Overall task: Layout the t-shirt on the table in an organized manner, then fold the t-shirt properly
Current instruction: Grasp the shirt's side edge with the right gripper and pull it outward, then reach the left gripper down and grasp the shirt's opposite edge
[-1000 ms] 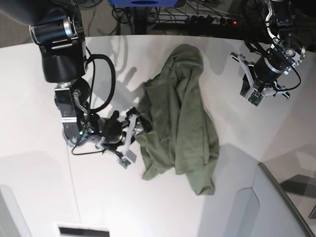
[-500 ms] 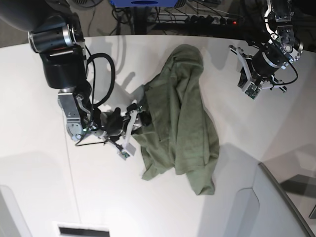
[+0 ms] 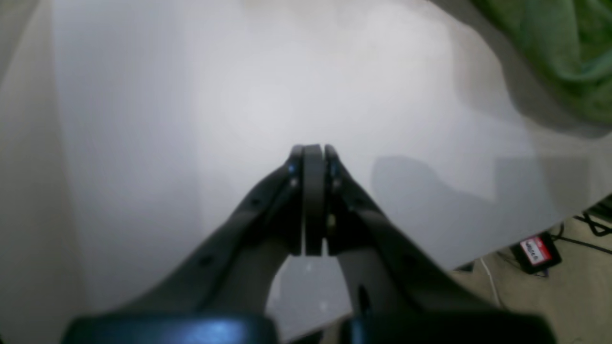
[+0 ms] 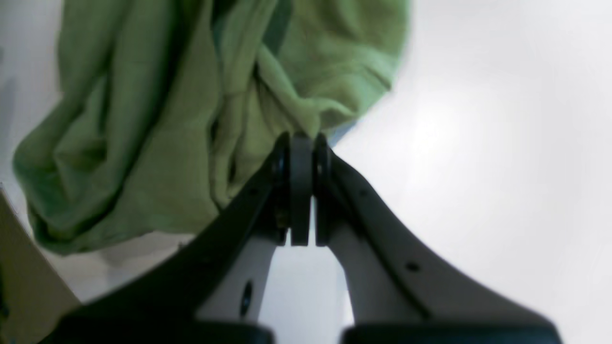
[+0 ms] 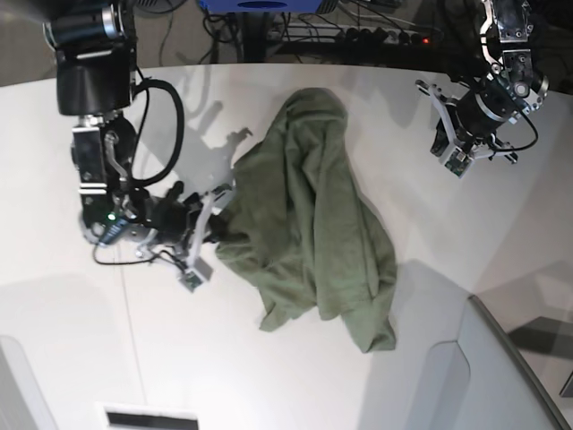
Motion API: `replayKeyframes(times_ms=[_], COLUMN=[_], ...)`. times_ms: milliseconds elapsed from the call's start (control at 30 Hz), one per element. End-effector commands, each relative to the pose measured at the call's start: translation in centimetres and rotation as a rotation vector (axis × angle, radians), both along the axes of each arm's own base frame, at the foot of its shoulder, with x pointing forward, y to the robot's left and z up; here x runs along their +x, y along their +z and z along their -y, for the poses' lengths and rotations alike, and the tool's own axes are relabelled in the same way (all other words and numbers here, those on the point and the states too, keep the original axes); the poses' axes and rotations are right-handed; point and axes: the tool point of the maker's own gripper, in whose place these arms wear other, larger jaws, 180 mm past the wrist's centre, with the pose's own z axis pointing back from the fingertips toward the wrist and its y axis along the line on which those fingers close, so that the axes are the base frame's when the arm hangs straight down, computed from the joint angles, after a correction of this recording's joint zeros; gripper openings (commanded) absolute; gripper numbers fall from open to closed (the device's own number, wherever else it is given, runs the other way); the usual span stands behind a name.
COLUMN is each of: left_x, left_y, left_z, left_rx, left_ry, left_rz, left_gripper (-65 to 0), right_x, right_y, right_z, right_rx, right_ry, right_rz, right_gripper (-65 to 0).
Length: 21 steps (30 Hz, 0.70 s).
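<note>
Your right gripper point(image 4: 302, 143) is pinched on the shirt's point(image 5: 313, 224) edge; left gripper point(image 3: 313, 153) closed, empty. Shirt: light, limp, bunches easily. Grip hems or shoulders, not mid-cloth.

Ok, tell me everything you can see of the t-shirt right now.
The t-shirt is plain olive-green soft cloth, no print showing, lying crumpled in a long, folded-over heap on the white table. It is not spread flat; no neck or sleeves can be picked out. The right gripper is shut on its edge. The left gripper hangs apart, shut on nothing.
</note>
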Motion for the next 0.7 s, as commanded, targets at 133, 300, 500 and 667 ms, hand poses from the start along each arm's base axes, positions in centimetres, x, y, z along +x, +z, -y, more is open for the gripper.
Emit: replayKeyframes(times_ms=[133,300,500,667], left_x=[2.3,7.9,14.2,18.0], left_y=[1.1,3.8,5.4,3.7], left_z=[5.5,8.2,9.0,6.9], left_rx=[-0.092,-0.191,-0.232,-0.289], left_ry=[-0.118,-0.040,-0.012,0.123], left_rz=[0.113,0.204,0.242,0.206], left_gripper=[-65.0,-65.0,-40.0,-29.8], right_x=[-0.2,-1.3,-1.7,-1.9], right_y=[1.9,1.1,0.8,0.7], right_z=[1.4,1.3,1.3,1.3], right_rx=[-0.004,-0.008,-0.008,-0.008], right_ry=[-0.030,-0.027,-0.027,-0.027], right_rz=[0.054,0.029,0.018,0.015], right_gripper=[-65.0,-65.0,-65.0,-65.0])
